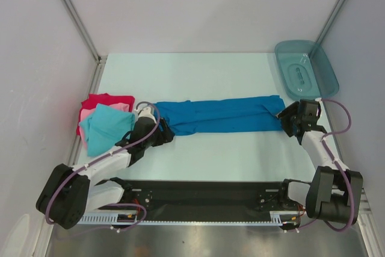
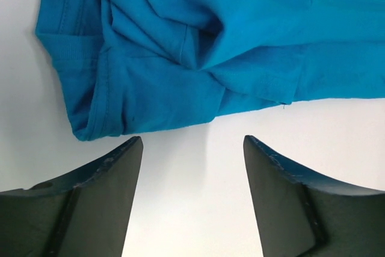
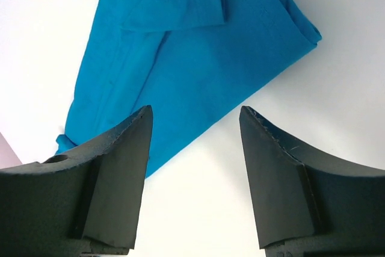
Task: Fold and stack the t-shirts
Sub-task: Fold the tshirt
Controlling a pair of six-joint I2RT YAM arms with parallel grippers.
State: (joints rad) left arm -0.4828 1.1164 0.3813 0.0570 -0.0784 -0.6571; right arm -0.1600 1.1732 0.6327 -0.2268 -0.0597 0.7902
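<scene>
L gripper (image 2: 192, 148): open, nothing between the fingers. Tips sit over bare table (image 1: 210, 76), just short of the blue shirt's (image 2: 180, 46) left end.
R gripper (image 3: 195, 118): open, empty. The shirt's right end is just ahead of the tips, partly hidden behind one finger; contact can't be told.
Blue shirt: lies as a long band across mid-table, from L gripper to R gripper. Left end is bunched w/ creases, right end is a cleaner corner.
Step (judged): lengthwise fold looks done — crosswise fold is due.
Method: pinch all layers at one end, close to the edge. Lift low and carry across to the other end. Keep the far end pinned or flat.
Risk: the bunched left end may trap a sleeve — smooth it first.
Stack: turquoise shirt (image 1: 108, 123) on pink (image 1: 89, 114) on red (image 1: 108, 99), at table's left edge, near the blue shirt's left end.
Tray (image 1: 328, 70): far right corner, not involved.
</scene>
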